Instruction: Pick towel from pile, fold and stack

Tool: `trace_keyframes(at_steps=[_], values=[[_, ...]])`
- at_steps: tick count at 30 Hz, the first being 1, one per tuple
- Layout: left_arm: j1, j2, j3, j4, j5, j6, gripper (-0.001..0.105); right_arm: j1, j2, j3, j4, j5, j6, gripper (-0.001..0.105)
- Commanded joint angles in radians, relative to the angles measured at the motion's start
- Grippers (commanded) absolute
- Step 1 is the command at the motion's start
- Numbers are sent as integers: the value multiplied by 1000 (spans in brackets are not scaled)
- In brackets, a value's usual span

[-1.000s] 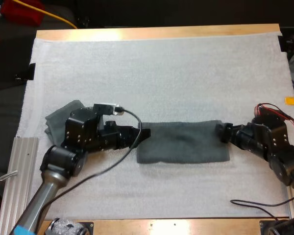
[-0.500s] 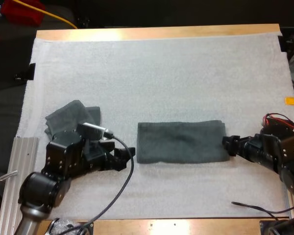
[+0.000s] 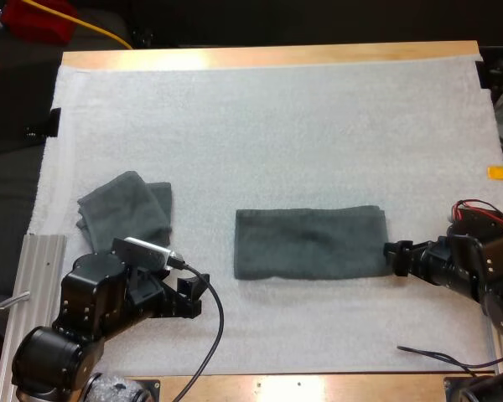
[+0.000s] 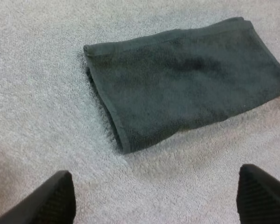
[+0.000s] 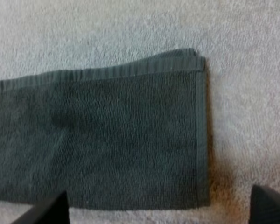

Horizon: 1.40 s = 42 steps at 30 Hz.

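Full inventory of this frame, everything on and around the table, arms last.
flat folded dark grey-green towel: 1, dark grey-green, middle of the mat, lying lengthwise between the two grippers
rumpled dark grey-green towel: 1, dark grey-green, left side of the mat, beyond the left arm
white mat: 1, white, covering most of the table
wooden table: 1, light wood, its edge shows at the far and near sides
ribbed metal rail: 1, silver, off the mat's left edge
left gripper: 1, black, open, over bare mat short of the folded towel's left end
right gripper: 1, black, open, just off the folded towel's right end
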Motion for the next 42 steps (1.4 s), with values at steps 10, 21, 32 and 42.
trace_keyframes(at_steps=[10, 21, 32, 42], values=[[-5, -4, -4, -1, -12, 4, 69, -7, 44, -7, -15, 95, -66, 74], [-5, -4, -4, -1, 14, 4, 69, -7, 216, -7, -94, 40, -99, 74], [-5, -4, -4, -1, 36, 4, 69, -190, 353, -7, -171, -230, -82, 74], [-5, -4, -4, 1, 36, 4, 69, -356, 503, -7, -289, -518, -96, 74]])
